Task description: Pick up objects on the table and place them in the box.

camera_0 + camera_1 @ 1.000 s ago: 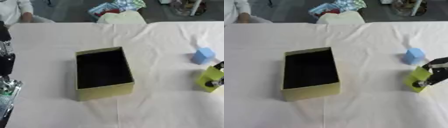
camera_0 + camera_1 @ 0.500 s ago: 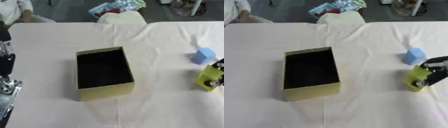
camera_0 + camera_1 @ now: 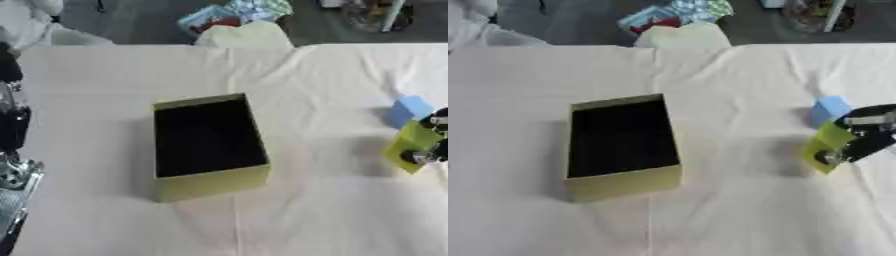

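Writing: none can be read on any item.
Right hand: fingers curled round the yellow-green block, tilted, at the table's right side.
Blue block: just behind it.
Box: open, well apart, mid-table.
Left arm: at left edge, hand unseen.

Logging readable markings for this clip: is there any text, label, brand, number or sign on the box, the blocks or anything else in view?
None readable: the box, the yellow-green block in the right hand and the blue block show plain faces. Colourful items beyond the table: too blurred to read.
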Available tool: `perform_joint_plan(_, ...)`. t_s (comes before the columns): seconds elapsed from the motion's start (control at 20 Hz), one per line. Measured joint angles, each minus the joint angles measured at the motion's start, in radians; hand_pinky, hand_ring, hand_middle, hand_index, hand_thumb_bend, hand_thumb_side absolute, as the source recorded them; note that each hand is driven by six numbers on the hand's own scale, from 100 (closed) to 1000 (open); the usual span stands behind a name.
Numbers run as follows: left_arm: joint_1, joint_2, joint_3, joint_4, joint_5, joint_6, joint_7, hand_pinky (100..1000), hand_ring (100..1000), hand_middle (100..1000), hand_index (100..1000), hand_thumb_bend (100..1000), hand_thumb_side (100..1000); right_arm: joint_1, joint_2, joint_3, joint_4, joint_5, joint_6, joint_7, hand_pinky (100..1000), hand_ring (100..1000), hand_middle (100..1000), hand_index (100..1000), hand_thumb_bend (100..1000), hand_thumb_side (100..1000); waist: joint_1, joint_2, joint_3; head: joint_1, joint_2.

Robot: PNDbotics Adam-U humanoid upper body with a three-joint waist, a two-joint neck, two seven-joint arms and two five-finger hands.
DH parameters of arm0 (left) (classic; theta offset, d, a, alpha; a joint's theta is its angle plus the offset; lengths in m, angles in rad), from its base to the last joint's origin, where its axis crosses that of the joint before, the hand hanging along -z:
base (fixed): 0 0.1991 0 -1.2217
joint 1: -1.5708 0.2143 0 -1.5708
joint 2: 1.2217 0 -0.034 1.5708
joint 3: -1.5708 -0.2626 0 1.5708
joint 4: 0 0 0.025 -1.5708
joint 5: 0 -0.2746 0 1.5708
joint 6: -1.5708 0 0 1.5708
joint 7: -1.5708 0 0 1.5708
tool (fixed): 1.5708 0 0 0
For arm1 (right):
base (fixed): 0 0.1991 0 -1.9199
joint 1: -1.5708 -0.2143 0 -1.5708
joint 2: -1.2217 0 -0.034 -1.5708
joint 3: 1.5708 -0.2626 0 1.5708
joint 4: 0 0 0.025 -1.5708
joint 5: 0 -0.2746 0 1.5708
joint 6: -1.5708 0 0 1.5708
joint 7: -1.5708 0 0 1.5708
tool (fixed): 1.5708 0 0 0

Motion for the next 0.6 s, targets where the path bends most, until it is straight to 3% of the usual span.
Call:
perform_joint_plan(0.4,0.000,0.000,0.000,0.000,0.000,0.000,0.000,863,644,753,733,471,659,-0.033,-0.007,-0.034,-0.102,-0.030,0.037,0.000,581,575,584,755,100,667,-0.010,-0.008,0.000,0.018,0.000)
perform_joint_plan(0.6,0.003,0.000,0.000,0.000,0.000,0.000,0.000,863,644,753,734,473,658,-0.083,0.024,-0.020,-0.126,-0.027,0.034,0.000,589,590,596,751,100,633,-0.020,-0.020,0.000,0.028,0.000)
